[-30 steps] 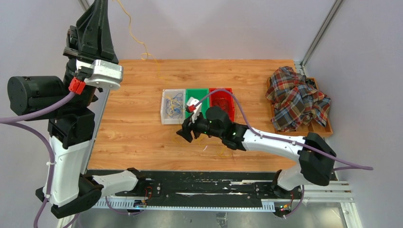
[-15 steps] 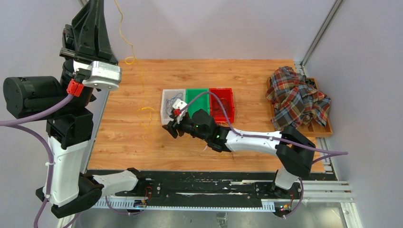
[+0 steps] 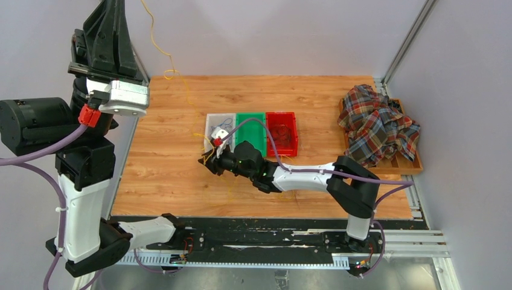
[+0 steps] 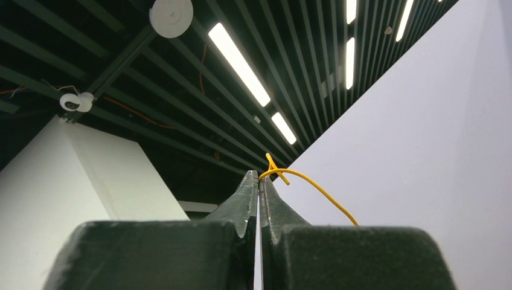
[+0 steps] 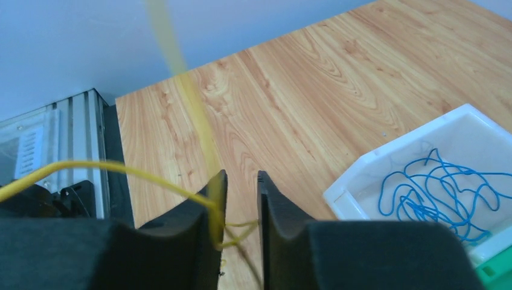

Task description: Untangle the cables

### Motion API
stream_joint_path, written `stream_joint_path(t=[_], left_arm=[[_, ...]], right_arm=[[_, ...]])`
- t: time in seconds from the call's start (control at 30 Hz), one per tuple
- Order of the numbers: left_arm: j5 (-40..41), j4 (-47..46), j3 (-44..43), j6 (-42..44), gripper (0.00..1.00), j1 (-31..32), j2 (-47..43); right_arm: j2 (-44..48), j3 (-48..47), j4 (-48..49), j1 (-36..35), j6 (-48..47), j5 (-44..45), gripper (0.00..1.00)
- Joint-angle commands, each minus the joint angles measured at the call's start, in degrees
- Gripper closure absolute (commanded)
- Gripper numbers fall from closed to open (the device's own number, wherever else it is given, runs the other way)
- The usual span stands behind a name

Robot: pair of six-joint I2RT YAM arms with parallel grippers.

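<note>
My left gripper (image 4: 259,175) is raised high at the left (image 3: 113,7), pointing up, and is shut on a yellow cable (image 4: 314,184). That cable (image 3: 158,45) runs down from it to the table and across toward my right gripper (image 3: 206,163). The right gripper (image 5: 241,175) hovers low over the wood just left of the white bin (image 5: 362,181). Its jaws stand a narrow gap apart, with yellow strands (image 5: 121,169) and a dark strand (image 5: 244,256) crossing between them. A blue cable (image 5: 435,187) lies coiled inside the white bin.
A green bin (image 3: 250,130) and a red bin (image 3: 281,130) stand in a row right of the white bin (image 3: 211,121). A plaid cloth (image 3: 377,124) is heaped on a wooden tray at the table's right edge. An aluminium rail (image 5: 54,139) borders the table.
My right arm swung left from in front of the green bin to the white bin's left corner, and its jaws narrowed. The left gripper shifted slightly left, pulling the yellow cable with it.
</note>
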State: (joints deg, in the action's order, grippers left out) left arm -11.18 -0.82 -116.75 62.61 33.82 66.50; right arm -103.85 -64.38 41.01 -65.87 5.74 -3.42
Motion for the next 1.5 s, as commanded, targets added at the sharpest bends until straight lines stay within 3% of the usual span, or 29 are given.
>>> stream_joint_path(t=[0.0, 0.07, 0.27, 0.47, 0.6, 0.73, 0.8, 0.9, 1.07, 1.23, 1.3, 1.4, 1.47], left_arm=[[-0.84, -1.23, -1.99, 1.34, 0.99, -0.34, 0.39], [-1.22, -1.37, -2.64, 2.52, 0.99, -0.34, 0.78], [-0.13, -2.72, -9.57, 5.41, 0.99, -0.34, 5.55], [0.79, -5.04, -22.56, 7.63, 0.99, -0.34, 13.99], [1.01, -9.44, -25.18, 7.89, 0.99, -0.34, 16.78], [0.87, -11.56, -23.55, 10.72, 0.99, -0.34, 17.08], [1.42, -15.49, -28.35, 12.42, 0.99, -0.34, 21.14], [0.93, -15.46, -40.64, 13.86, 1.0, -0.34, 27.59], [1.66, -19.18, -28.6, 13.59, 0.99, -0.34, 21.16], [4.62, -16.5, -36.96, 12.83, 0.99, -0.34, 24.83], [6.58, -16.48, -34.63, 10.9, 0.99, -0.34, 23.21], [9.48, -16.01, -31.73, 7.24, 0.99, -0.33, 20.8], [11.64, -11.84, -32.86, 2.44, 0.99, -0.34, 20.38]], right_arm=[[-1.87, -1.91, 1.97, 1.17, 4.66, 0.4, 0.87], [-0.94, 0.66, 1.96, 1.52, 5.76, 0.7, 0.95], [2.72, 13.87, 4.92, 1.62, 9.16, 6.27, 0.99], [4.93, 23.74, 6.92, 1.79, 15.17, 12.16, 1.0], [6.87, 28.68, 7.96, 1.79, 18.15, 14.58, 0.99], [11.12, 30.99, 0.89, 1.82, 19.96, 19.55, 0.99], [12.06, 31.79, -4.3, 1.96, 23.87, 22.57, 0.98], [12.32, 35.07, -2.82, 1.97, 27.34, 23.08, 0.77], [12.13, 38.79, 2.2, 1.97, 30.41, 22.55, 0.59], [17.31, 44.27, 4.58, 1.97, 32.66, 25.59, 0.54], [21.9, 46.24, 3.51, 2.24, 33.86, 27.29, 0.49], [29.76, 48.15, 0.32, 2.58, 32.48, 27.45, 0.34], [35.54, 48.15, -3.13, 2.58, 29.16, 26.23, 0.31]])
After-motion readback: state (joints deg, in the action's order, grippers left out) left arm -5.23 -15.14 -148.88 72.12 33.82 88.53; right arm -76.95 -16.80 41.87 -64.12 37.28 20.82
